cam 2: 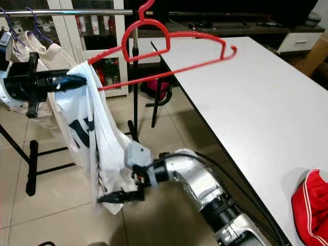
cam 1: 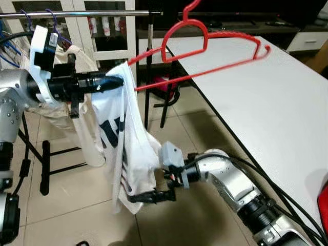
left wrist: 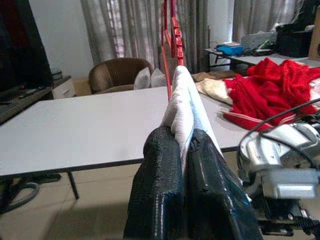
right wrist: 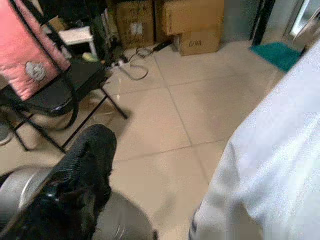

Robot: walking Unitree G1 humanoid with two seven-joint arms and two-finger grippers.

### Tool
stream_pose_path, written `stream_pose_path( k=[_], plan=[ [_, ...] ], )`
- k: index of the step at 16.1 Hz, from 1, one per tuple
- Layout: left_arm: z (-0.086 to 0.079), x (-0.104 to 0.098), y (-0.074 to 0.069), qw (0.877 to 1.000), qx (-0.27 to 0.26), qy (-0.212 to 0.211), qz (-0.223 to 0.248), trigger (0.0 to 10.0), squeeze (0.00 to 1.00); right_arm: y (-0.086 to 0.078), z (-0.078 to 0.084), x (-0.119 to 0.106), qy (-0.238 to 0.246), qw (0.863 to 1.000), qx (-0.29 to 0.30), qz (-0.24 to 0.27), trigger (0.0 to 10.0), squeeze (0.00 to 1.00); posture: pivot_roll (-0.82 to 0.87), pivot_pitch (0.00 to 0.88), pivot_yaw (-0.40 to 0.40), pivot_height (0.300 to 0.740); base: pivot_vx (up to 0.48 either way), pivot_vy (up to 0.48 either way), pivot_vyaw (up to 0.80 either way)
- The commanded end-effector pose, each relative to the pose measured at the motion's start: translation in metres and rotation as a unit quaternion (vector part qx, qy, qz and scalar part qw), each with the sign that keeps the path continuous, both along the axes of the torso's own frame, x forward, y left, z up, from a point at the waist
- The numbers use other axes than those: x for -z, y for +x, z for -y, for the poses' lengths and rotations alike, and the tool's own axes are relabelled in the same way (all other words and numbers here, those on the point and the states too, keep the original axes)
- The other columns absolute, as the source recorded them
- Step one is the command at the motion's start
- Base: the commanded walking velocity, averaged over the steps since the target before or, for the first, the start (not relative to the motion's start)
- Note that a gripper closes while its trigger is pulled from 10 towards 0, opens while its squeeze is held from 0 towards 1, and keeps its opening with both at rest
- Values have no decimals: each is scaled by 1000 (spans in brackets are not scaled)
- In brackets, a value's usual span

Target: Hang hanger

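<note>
A red plastic hanger hangs tilted in the air by the table's left edge, its hook pointing up. A white shirt with dark lettering is draped over the hanger's left end and hangs well above the floor. My left gripper is shut on the shirt at that end; in the left wrist view its fingers pinch the white cloth, with the hanger running on beyond. My right gripper is low at the shirt's hem. One black finger stands apart from the cloth, which hides the other.
A metal clothes rail with blue hangers and a cream garment stands behind on the left, its black feet on the tiled floor. A long white table runs along the right, with red cloth at its near edge.
</note>
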State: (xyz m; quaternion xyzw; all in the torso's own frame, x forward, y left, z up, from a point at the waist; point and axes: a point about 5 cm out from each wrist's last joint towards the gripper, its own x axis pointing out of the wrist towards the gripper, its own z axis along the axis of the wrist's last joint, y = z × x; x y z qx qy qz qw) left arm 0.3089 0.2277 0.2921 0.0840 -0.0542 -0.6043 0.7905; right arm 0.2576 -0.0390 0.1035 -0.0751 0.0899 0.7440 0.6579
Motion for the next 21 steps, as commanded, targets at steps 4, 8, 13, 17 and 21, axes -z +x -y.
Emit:
stream_pose_path(
  k=[4,8,13,17,21],
  plan=[
    [-5,-11,2,1000,-10,9,24,0,0,3,19,19,-41,999,11,-17,0,0,66,41,-67,740,0,0,0],
    [-11,-6,0,999,-19,18,20,0,0,8,40,36,-66,996,54,-29,0,0,63,39,-68,740,0,0,0],
    [-18,9,-5,998,-35,53,9,0,0,15,55,41,-75,993,91,-22,0,0,62,31,-72,740,0,0,0],
    [-28,42,-16,994,-71,78,-16,0,0,25,76,32,-70,987,142,6,0,0,47,10,-79,740,0,0,0],
    [-36,60,-35,991,-96,88,-32,0,0,36,100,22,-62,975,209,37,0,0,44,0,-90,740,0,0,0]
  ],
)
